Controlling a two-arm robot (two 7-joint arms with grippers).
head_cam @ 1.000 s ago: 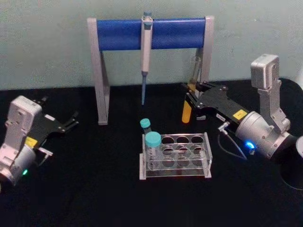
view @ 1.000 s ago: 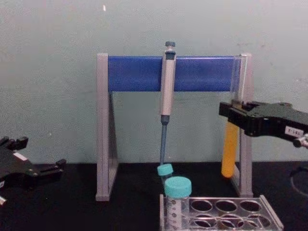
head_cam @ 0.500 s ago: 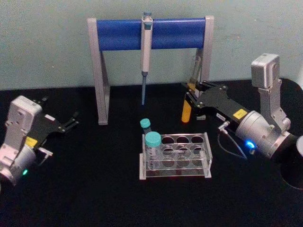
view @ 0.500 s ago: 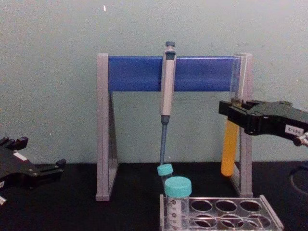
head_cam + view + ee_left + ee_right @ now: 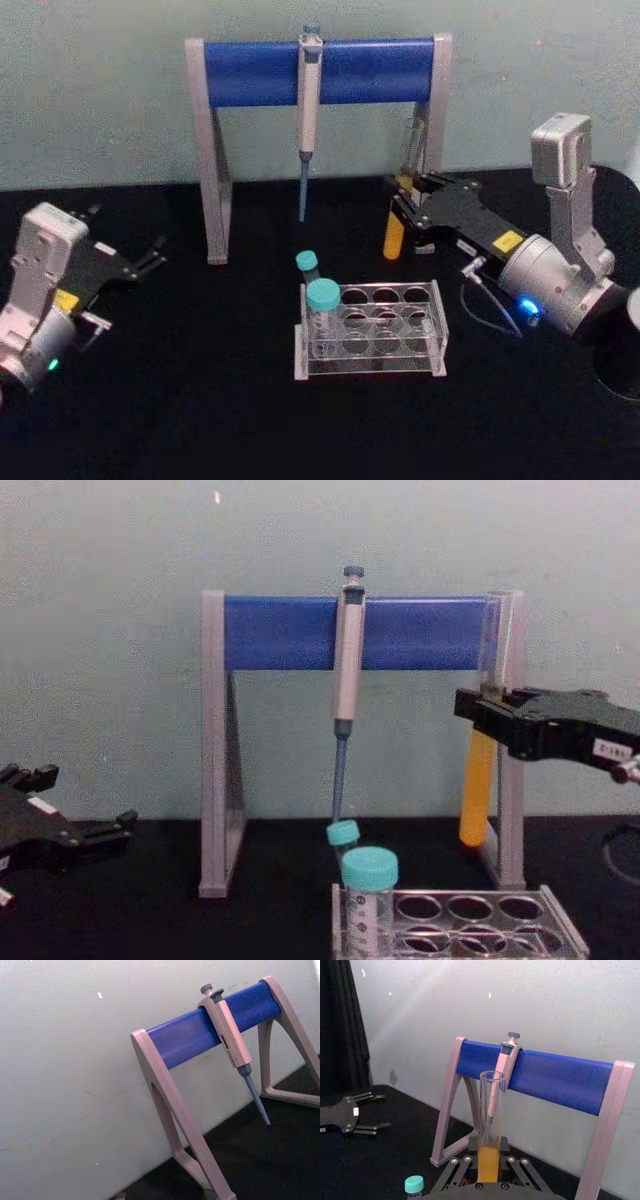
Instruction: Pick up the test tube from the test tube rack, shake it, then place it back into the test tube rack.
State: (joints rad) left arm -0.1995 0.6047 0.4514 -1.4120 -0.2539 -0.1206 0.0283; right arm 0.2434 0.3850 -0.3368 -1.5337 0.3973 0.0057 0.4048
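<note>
Clamping the test tube [image 5: 395,238] behind the test tube rack [image 5: 440,335], right pincer [image 5: 398,205]; left pincer [image 5: 130,232] apart, far left.

Clear glass test tube [image 5: 477,792], glossy clear-plastic test tube rack [image 5: 370,363].

We can read no text anywhere. The white label [image 5: 608,748] on the right tool [image 5: 479,712] bears dark marks too small for us to make out, and the yellow sticker [image 5: 507,240] farther back on it is likewise illegible.
</note>
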